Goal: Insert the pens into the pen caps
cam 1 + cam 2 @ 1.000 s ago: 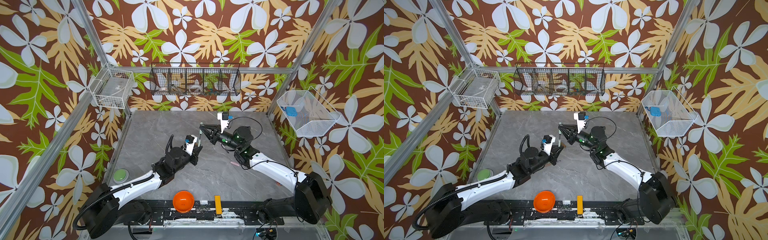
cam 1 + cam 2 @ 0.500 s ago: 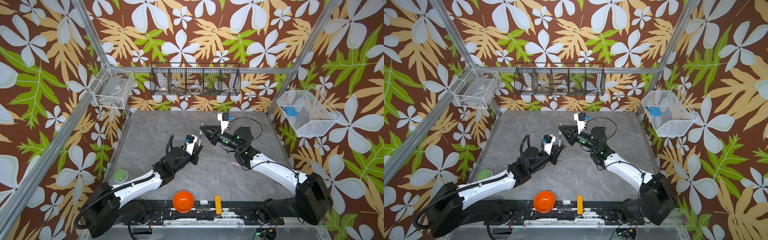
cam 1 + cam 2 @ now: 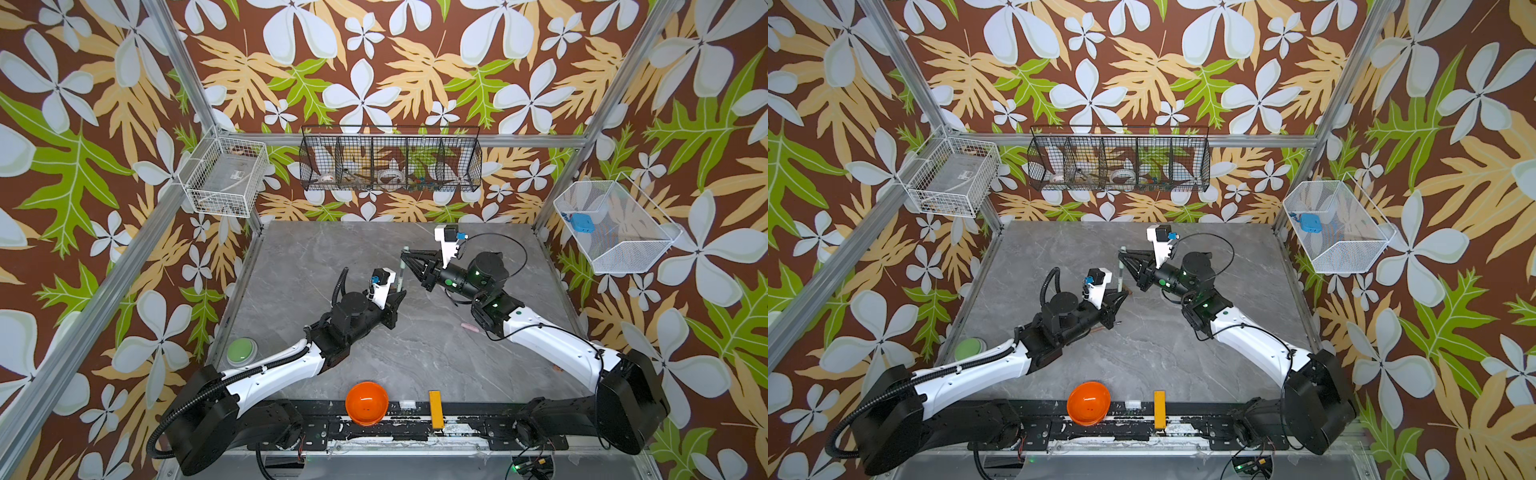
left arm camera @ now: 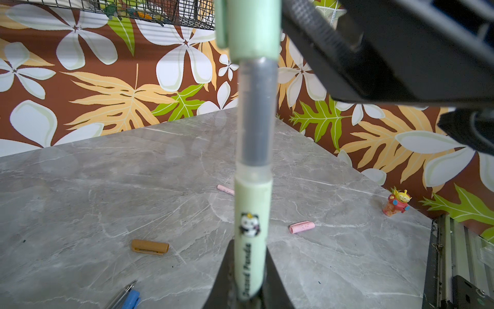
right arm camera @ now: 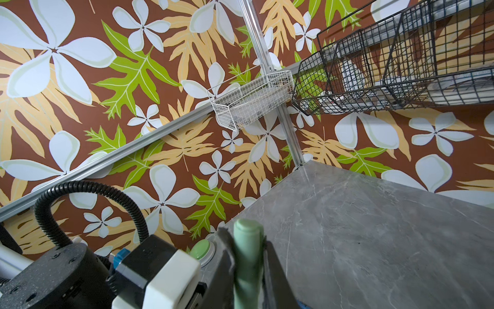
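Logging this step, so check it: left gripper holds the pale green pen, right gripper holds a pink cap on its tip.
One error: the cap in the right gripper is pale green, not pink; the right wrist view shows it. The left gripper does hold the pale green pen.

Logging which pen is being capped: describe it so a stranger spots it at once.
Above the middle of the grey marble table the two grippers meet. Upright between them stands the pale green pen, barrel in the left gripper, cap in the right gripper. It alone is lifted and bears a panda print; the blue pen lies flat.
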`<state>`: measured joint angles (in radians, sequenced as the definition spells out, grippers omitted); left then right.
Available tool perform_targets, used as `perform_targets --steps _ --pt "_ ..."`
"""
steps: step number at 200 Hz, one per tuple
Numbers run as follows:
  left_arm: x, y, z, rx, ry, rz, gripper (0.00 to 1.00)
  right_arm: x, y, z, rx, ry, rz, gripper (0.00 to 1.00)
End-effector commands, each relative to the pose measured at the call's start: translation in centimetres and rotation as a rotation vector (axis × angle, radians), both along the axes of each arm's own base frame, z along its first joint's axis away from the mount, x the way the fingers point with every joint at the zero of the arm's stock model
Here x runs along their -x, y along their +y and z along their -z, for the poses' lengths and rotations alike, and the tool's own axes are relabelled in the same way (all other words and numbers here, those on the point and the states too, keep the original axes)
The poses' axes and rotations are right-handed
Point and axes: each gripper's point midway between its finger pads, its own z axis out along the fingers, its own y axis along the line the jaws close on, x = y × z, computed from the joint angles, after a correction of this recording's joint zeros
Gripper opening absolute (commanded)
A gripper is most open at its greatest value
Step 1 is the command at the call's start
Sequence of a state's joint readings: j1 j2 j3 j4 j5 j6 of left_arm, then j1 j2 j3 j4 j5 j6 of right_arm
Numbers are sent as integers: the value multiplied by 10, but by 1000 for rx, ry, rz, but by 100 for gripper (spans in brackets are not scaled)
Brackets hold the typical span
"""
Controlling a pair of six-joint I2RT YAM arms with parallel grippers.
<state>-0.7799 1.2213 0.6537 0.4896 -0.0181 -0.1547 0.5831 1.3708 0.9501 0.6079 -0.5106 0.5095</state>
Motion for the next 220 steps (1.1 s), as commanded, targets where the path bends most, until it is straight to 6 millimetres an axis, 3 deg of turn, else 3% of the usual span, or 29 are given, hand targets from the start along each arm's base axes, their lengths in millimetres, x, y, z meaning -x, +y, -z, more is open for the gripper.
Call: perform_targets --steps 1,112,220 --pt "-2 -1 -29 52 -85 2 0 -3 3 19 85 45 5 17" --pt "-2 3 -32 53 -100 -18 0 10 -7 -2 23 -19 7 15" --pt "-7 -2 -23 -4 -96 -11 0 18 -12 -6 41 -37 9 14"
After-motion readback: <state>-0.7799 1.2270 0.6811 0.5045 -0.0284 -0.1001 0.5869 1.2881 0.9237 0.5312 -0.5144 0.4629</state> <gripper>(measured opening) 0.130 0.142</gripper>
